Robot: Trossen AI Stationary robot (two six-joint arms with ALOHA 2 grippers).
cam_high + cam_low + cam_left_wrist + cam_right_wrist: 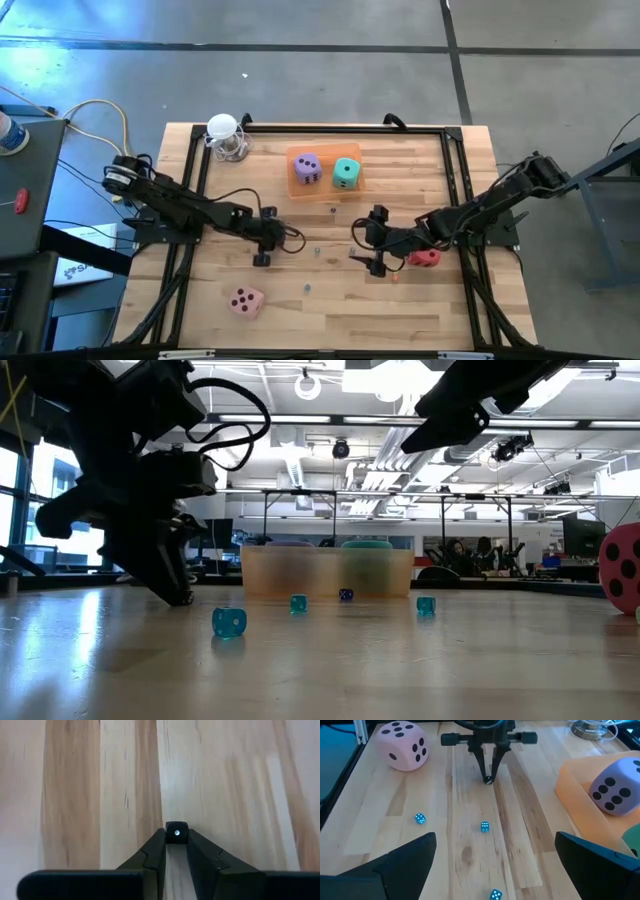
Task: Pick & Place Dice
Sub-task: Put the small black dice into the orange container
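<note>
The purple die (307,168) and the teal-green die (346,172) sit in the orange tray (325,190) at the far middle. The pink die (246,300) rests on the table near the front left. The red die (427,257) rests on the table beside my right arm's wrist. My left gripper (262,258) points down at the table's middle left, shut on a tiny black cube (176,832). My right gripper (364,242) is wide open and empty, facing the left gripper across the table's middle. My left gripper pinches the tiny black cube (176,832) between the free ends of its two fingers (489,779). The fingers come from above, pointing down. The cube is at the table top or just above it; I cannot tell which.
Several tiny blue dice (484,826) (420,818) (495,894) lie scattered on the wood between the two grippers. A white round object on a metal base (226,135) stands at the far left. A black frame (452,160) edges the table.
</note>
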